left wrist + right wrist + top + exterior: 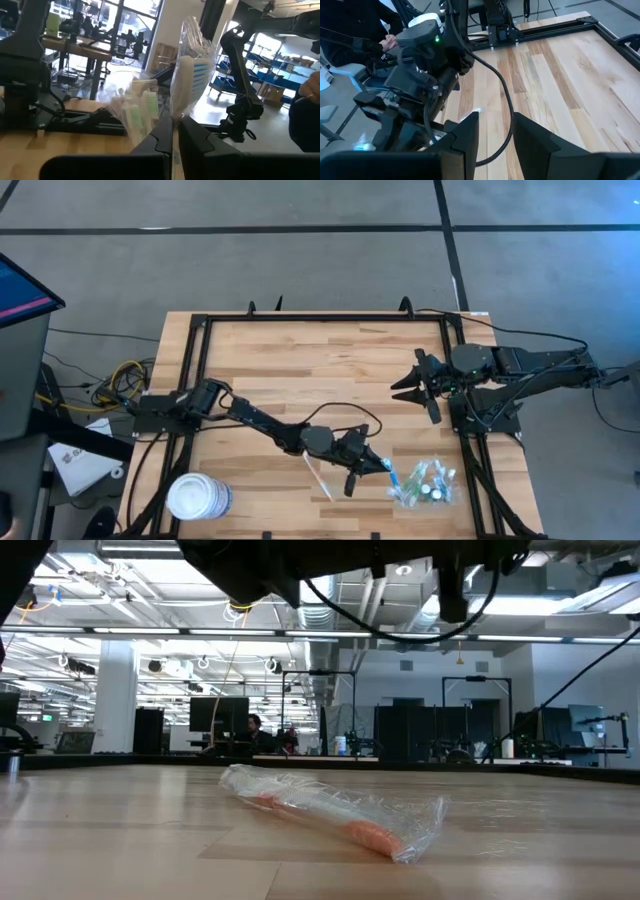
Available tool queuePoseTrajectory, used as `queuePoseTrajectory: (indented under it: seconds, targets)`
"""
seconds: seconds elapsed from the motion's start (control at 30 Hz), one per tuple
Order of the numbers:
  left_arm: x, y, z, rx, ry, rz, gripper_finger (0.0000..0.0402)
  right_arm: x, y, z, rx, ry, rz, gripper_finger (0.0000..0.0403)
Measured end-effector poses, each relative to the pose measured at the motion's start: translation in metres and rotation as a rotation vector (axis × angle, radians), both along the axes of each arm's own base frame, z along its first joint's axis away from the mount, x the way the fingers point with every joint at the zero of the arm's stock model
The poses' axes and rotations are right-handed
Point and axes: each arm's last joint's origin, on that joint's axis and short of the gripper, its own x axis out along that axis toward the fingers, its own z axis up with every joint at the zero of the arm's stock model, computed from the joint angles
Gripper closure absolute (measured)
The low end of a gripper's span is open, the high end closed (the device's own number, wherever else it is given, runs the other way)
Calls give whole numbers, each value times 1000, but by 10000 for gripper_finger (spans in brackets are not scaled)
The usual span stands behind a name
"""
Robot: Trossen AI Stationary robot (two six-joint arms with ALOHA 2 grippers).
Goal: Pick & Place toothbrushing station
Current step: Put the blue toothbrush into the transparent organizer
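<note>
The toothbrushing station (428, 486), a small see-through holder with several small green-and-white items in it, stands on the table near the front right. It also shows in the left wrist view (134, 109). Just left of it, my left gripper (372, 467) is shut on a toothbrush (389, 473) in a clear wrapper, whose blue-bristled head (191, 75) points toward the station. My right gripper (408, 383) waits open, higher up and farther back at the right, with nothing between its fingers (470, 131). My left gripper pinches the wrapped toothbrush between its two fingers (161, 136), just below the head (176, 111). The fingers reach about level from the table's left. The head and the wrapper's crumpled end stick out beyond the fingertips, clear of the table.
Another wrapped toothbrush (318, 477) lies flat on the wood to the left of my left gripper; the low view shows it with an orange handle (335, 815). A large white round tub (198, 497) stands at the front left. A dark frame (200, 325) edges the table.
</note>
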Motion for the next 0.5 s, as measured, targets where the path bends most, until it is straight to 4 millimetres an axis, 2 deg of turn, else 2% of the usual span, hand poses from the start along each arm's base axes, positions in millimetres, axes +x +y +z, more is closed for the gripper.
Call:
queuePoseTrajectory:
  seconds: [0.5]
  targets:
    - [7, -3, -6, 2, 46, -10, 400, 0, 0, -1, -4, 7, 2, 294]
